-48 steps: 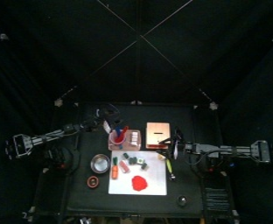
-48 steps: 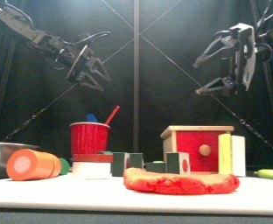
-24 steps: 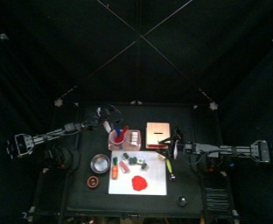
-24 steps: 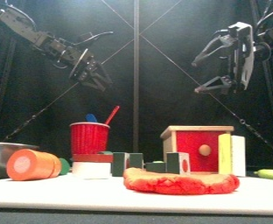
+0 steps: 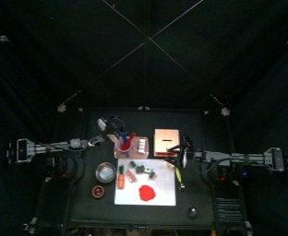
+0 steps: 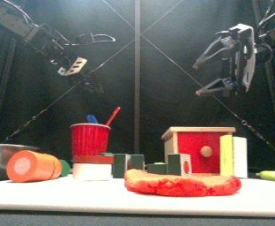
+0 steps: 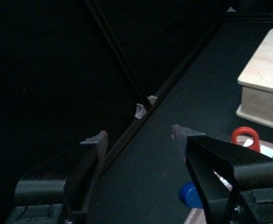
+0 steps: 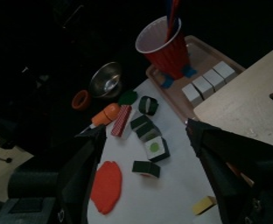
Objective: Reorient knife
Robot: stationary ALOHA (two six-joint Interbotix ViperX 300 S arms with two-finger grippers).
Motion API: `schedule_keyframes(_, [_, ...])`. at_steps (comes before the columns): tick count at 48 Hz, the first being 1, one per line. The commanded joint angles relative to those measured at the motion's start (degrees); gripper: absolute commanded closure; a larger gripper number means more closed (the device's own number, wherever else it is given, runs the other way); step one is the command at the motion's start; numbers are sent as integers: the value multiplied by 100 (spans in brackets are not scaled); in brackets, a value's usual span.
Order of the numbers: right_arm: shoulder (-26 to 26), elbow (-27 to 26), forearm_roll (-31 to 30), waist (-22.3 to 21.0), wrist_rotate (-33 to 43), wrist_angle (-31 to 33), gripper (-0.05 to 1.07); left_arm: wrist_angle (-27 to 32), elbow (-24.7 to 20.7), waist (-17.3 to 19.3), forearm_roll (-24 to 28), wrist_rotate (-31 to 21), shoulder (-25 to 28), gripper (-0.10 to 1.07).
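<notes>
While the knife lies untouched at the board's right edge, centre-right of the top view, both the left gripper and right gripper hang high with jaws spread. I judge the right gripper should descend squarely over the yellow handle before pinching. No writing is readable.

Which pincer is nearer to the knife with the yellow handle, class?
Right. The right pincer hangs open just beside the knife at the white board's right edge. The left pincer, also open, is raised across the table, beyond the red cup.
</notes>
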Motion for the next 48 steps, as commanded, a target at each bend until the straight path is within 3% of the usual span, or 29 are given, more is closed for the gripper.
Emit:
schedule_keyframes(1, [18,-369,-9,-26,-9,-53,1,-193,-149,-141,-264,-18,-53,3])
schedule_keyframes(9, [62,-396,9,-9,-9,-53,1,-114,-193,-193,-1011,35,79,3])
schedule_keyframes(16, [97,-404,9,9,-9,-53,1,-158,-149,-308,-1002,220,211,3])
schedule_keyframes(38, [211,-413,-9,18,-9,-53,1,-1661,-114,-343,-1292,316,255,3])
schedule_keyframes(48, [237,-422,-18,18,-9,-53,1,-1758,-141,-290,-1274,325,483,3])
